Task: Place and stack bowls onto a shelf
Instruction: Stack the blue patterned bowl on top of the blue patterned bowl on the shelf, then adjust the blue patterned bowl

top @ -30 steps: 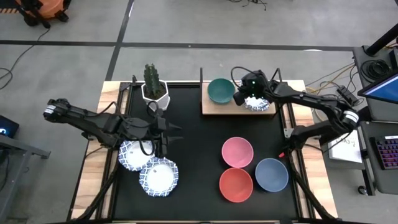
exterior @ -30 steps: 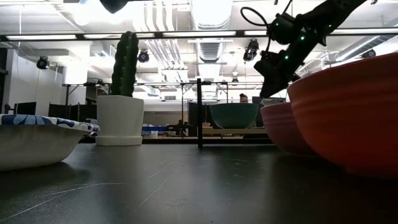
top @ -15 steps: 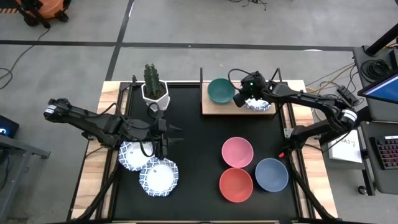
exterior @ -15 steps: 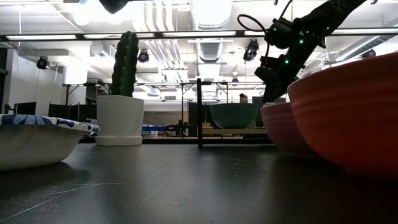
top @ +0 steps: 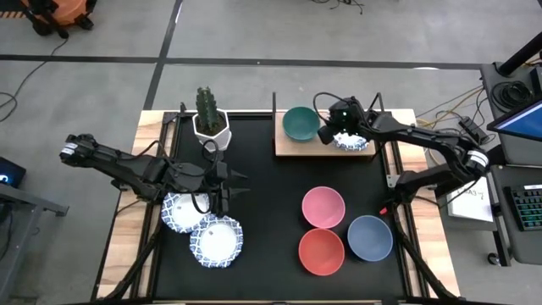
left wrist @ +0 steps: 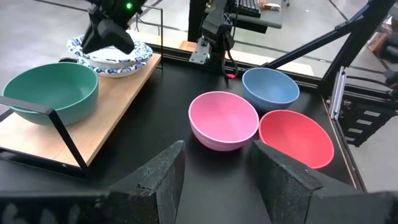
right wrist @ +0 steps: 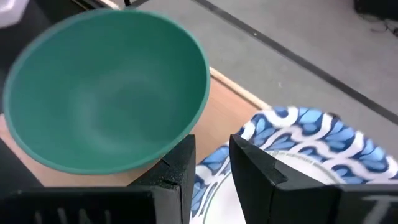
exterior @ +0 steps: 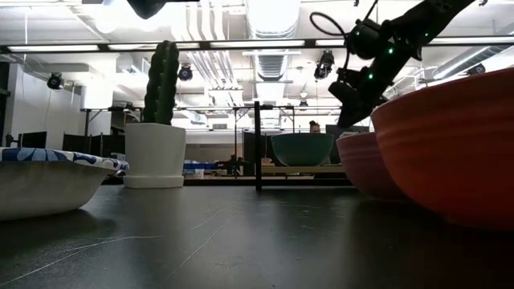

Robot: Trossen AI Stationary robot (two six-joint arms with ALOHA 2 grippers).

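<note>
The light-wood shelf stands at the table's far edge. On it sit a green bowl and, to its right, two stacked white bowls with blue rims. My right gripper hangs over the stack's left rim, next to the green bowl, fingers nearly together. My left gripper hovers open at mid-left, just right of two more blue-rimmed white bowls on the table. The pink, red and blue bowls stand near right. My right gripper hovers empty above the upper blue-rimmed bowl's rim on the side facing the green bowl. It comes from above, slanting down. The bowl rests in the lower white bowl on the shelf.
A cactus in a white faceted pot stands at the far left of the black tabletop. Thin black posts rise at the shelf's corners. Bare tabletop lies between the two groups of bowls, in front of the shelf.
My right gripper has dipped slightly toward the shelf and come back up to about where it was. The bowls on the shelf and my left arm have stayed put.
</note>
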